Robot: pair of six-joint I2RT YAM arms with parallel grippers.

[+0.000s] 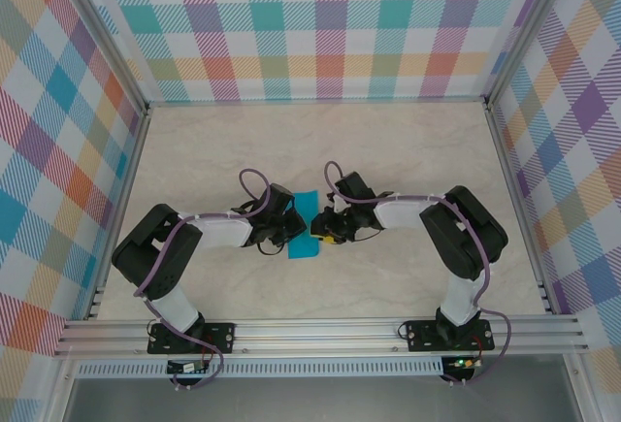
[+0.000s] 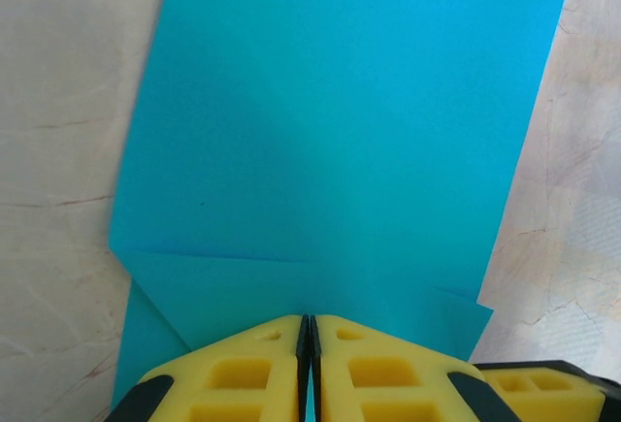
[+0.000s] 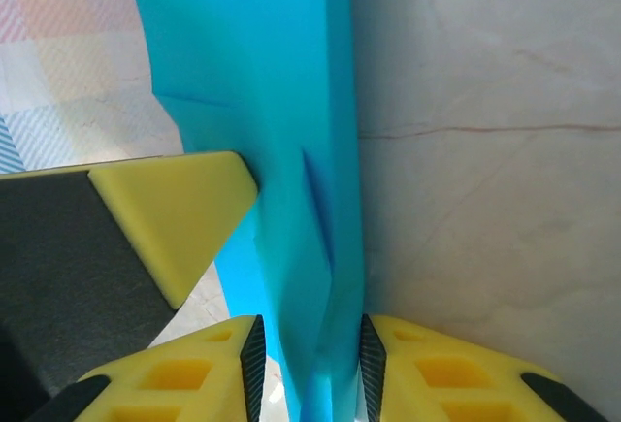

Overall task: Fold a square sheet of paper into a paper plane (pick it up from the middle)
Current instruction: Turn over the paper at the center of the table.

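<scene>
Mid-fold on the square sheet of paper [image 1: 305, 226]: already narrowed to a creased teal strip, no dart yet, set at the middle of the table [image 1: 408, 141] between the two arms. Seen from the left wrist as a broad flat face running away over the marble top, with a crease line across its near end and small folded corners at either side. Seen from the right wrist edge-on, apparently lifted off the surface, layers doubled and slightly bowed.

Pinched at its near edge by the left gripper [image 2: 309, 333], yellow fingers pressed together with only the paper's thickness between them. Straddled from the opposite side by the right gripper [image 3: 310, 344], jaws part open around the doubled layers, pads not clamped on the teal. Just beside, to the left in that view, one yellow fingertip [image 3: 184, 218] of the left gripper against the same sheet.

Judged as an early-to-middle fold: holding one part while bringing the other over along the centre line. Calls next for a firm left pinch, carrying the right-hand flap across to meet the far edge, then pressing the crease flat against the table. Worth watching for slip in the thin paper, a skewed edge, or a tear from opposed pulls. Beyond, plaid walls [image 1: 310, 24] all round
</scene>
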